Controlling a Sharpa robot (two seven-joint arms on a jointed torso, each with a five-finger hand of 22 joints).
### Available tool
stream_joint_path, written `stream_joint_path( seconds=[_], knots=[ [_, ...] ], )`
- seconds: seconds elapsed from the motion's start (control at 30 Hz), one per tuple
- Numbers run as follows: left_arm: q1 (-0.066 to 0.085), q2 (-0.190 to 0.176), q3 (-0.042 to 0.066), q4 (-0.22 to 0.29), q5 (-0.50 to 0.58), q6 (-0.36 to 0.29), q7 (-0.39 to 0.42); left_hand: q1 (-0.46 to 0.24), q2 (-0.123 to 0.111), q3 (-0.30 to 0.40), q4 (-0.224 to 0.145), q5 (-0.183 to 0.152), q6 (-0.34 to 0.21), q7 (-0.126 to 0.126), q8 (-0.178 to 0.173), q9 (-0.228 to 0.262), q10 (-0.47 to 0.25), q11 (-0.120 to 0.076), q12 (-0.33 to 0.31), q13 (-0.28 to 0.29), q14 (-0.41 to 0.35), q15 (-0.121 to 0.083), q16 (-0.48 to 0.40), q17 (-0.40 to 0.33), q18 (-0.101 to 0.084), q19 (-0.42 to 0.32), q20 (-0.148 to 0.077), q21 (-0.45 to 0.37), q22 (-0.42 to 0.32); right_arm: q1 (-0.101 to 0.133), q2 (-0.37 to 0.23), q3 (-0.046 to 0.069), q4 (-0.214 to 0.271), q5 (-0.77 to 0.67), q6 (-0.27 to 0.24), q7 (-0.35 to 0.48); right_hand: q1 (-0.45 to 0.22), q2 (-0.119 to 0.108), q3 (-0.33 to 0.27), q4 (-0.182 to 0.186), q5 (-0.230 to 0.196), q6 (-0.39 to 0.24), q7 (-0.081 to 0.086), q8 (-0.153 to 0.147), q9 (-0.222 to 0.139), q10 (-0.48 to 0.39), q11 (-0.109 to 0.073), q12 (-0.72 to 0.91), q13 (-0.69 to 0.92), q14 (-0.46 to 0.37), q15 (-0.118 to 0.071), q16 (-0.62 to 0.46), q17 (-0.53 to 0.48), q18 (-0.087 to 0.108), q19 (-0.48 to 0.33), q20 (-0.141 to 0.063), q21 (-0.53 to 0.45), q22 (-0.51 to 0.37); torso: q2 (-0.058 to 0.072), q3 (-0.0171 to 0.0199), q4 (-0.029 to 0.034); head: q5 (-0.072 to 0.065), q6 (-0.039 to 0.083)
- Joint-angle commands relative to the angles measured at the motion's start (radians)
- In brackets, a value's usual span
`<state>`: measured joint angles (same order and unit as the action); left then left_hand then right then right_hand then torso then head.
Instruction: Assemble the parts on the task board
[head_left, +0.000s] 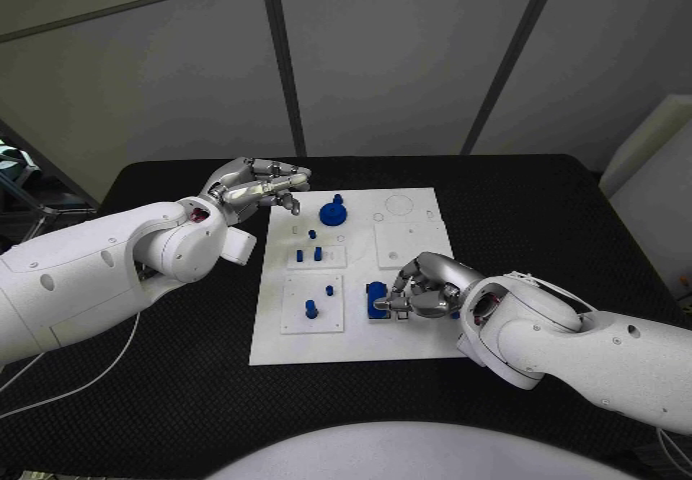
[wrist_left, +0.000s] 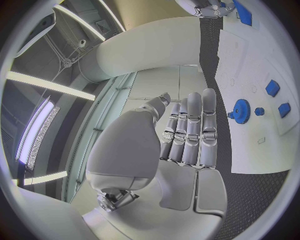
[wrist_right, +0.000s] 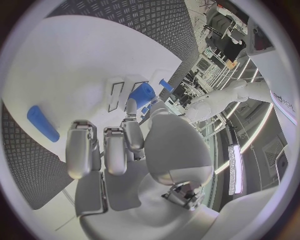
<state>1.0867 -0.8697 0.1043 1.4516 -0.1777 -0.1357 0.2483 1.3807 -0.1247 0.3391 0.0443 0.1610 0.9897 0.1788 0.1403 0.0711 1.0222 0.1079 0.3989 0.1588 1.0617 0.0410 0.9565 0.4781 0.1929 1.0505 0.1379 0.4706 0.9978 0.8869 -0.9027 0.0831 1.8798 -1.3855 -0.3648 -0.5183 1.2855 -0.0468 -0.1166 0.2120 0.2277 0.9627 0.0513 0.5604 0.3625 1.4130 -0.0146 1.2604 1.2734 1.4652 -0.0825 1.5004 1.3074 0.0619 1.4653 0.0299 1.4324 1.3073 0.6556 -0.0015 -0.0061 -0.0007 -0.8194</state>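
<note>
From where I sit, the white board (head_left: 411, 340) lies in the middle of the table (head_left: 173, 390), with my right hand (head_left: 418, 287) down on its near right part and my left hand (head_left: 260, 185) hovering off its far left corner. The right hand is curled around a blue block (head_left: 378, 300) that stands in the near middle of the board; I judge the fingers to be closed on it, since the right wrist view shows a blue piece (wrist_right: 141, 95) tucked against the fingertips. The block sits just on the inner side of that hand, its long side running toward and away from me, so any seating push would go straight down with little sideways travel. The left hand holds nothing, fingers laid nearly straight and close together (the left wrist view shows this plainly), and the blue gear (head_left: 333, 212) stands on the far part of the board just beside it, toward the board's middle. Small blue pegs (head_left: 310, 250) stand between the two hands, nearer the left. For the block, the right arm is clearly the closer one.
</note>
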Motion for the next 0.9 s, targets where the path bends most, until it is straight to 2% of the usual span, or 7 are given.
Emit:
stream_joint_path(
  seconds=[0.03,0.3,0.63,0.8,0.9],
  knots=[
    [0.001,-0.001,0.000,0.001,0.002,0.012,0.002,0.003,0.011,-0.008,0.000,-0.001,-0.005,-0.001,0.002,-0.001,-0.006,0.002,0.007,0.002,-0.007,-0.001,-0.007,-0.002,-0.011,0.001,0.002,-0.004,-0.001,-0.002,0.000,-0.003,-0.004,-0.054,0.019,-0.015,0.026,0.005,0.000,-0.013,0.005,0.007,-0.003,0.009,0.004,0.003,-0.011,0.003,0.003,0.078,-0.006,-0.003,0.122,-0.015,0.017,-0.009,0.003,0.055,0.001,-0.0004,0.0008,0.001,-0.001],
    [0.001,-0.002,0.000,0.001,0.002,0.013,0.001,0.003,0.012,-0.009,0.000,-0.001,-0.006,0.000,0.002,-0.001,-0.007,0.002,0.007,0.002,-0.008,-0.001,-0.007,-0.002,-0.011,0.001,0.002,-0.005,-0.002,-0.002,-0.004,-0.003,-0.005,-0.087,0.004,-0.029,0.054,0.021,0.004,-0.026,0.007,0.010,-0.009,0.019,0.010,0.007,-0.016,0.006,0.009,0.078,-0.010,-0.002,0.124,-0.015,0.019,-0.012,0.004,0.058,0.001,0.0003,-0.0006,0.002,-0.005],
    [0.001,-0.002,0.000,0.001,0.002,0.012,0.001,0.003,0.012,-0.009,0.000,-0.001,-0.006,0.000,0.002,-0.001,-0.007,0.002,0.007,0.002,-0.008,-0.001,-0.007,-0.002,-0.011,0.001,0.002,-0.005,-0.002,-0.002,-0.003,-0.003,-0.009,-0.073,0.017,-0.001,0.058,0.013,-0.005,-0.031,0.001,0.006,-0.007,0.021,0.011,0.006,-0.015,0.004,0.008,0.078,-0.011,-0.004,0.122,-0.015,0.018,-0.013,0.003,0.056,0.001,-0.0005,0.0023,0.002,-0.009],
    [0.001,-0.004,0.000,0.001,0.002,0.011,0.001,0.003,0.012,-0.009,0.000,-0.001,-0.006,0.000,0.002,-0.001,-0.007,0.002,0.007,0.002,-0.008,-0.001,-0.007,-0.002,-0.011,0.001,0.002,-0.005,-0.002,-0.002,-0.011,-0.003,-0.007,-0.070,-0.029,0.013,0.055,0.010,-0.011,-0.029,-0.003,-0.002,-0.004,0.019,0.011,0.001,-0.013,-0.006,0.000,0.077,-0.009,-0.007,0.116,-0.013,0.014,-0.013,-0.003,0.049,0.000,0.0005,-0.0012,0.002,-0.007],
    [0.001,-0.004,0.000,0.001,0.002,0.012,0.001,0.003,0.012,-0.009,0.000,-0.001,-0.006,0.000,0.002,-0.001,-0.007,0.002,0.007,0.002,-0.008,-0.001,-0.007,-0.002,-0.011,0.001,0.002,-0.005,-0.002,-0.002,-0.034,-0.003,0.002,-0.049,-0.077,0.046,0.053,0.014,-0.016,-0.024,0.005,-0.027,0.006,0.002,0.004,-0.011,-0.005,-0.026,-0.016,0.073,-0.004,-0.017,0.099,-0.010,0.007,-0.010,-0.013,0.035,0.000,0.0013,-0.0018,0.003,-0.006]
  ],
)
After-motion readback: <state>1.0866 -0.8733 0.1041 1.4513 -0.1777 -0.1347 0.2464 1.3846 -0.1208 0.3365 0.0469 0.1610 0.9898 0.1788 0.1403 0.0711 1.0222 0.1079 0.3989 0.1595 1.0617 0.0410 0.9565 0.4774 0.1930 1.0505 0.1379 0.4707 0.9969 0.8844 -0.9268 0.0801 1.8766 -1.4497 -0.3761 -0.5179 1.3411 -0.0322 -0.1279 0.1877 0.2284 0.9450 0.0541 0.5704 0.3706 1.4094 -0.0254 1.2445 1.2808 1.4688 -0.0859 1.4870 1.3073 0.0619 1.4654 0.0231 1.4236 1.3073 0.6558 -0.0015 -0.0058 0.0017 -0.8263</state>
